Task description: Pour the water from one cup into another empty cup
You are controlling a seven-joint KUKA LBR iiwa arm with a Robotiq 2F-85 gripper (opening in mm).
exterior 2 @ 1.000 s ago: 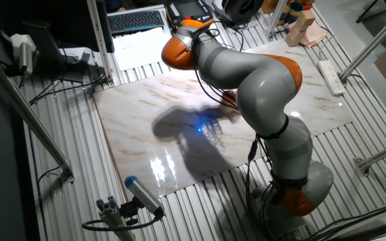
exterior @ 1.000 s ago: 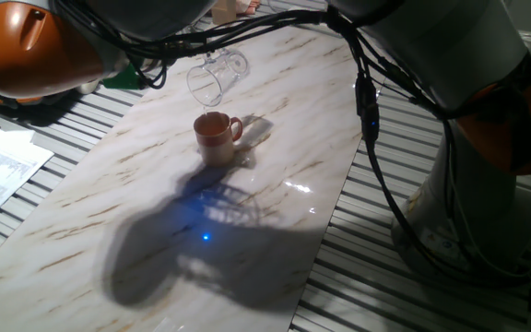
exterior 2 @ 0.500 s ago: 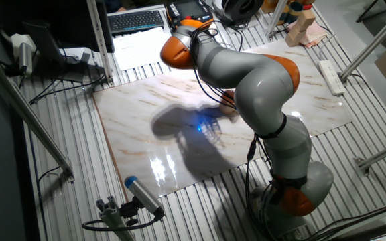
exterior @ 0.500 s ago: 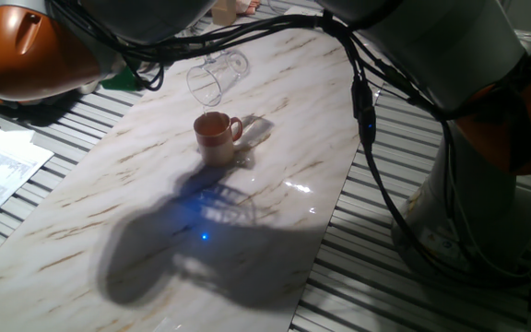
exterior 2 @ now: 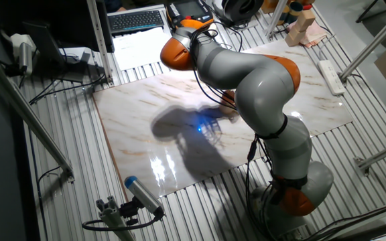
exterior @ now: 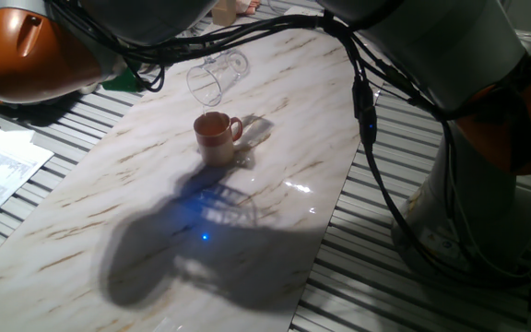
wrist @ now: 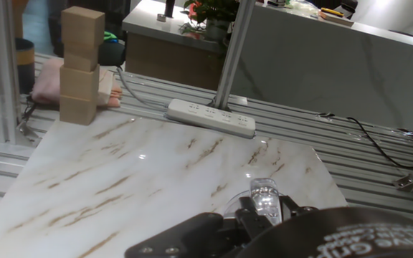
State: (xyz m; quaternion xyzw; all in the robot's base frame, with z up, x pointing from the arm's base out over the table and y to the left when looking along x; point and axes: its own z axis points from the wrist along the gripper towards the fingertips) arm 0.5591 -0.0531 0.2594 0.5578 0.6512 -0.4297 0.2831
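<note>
The glass mug [exterior: 216,77] hung tilted just above and behind the brown mug [exterior: 216,136], which stood on the bench [exterior: 136,194]. The hand [wrist: 264,215] gripped the glass mug.

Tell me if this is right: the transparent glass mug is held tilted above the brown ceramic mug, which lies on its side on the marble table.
Not quite. One fixed view shows the brown ceramic mug standing upright on the marble table, opening up. The transparent glass mug is indeed tilted above it.

Partly legible white lettering on the black gripper.
</note>
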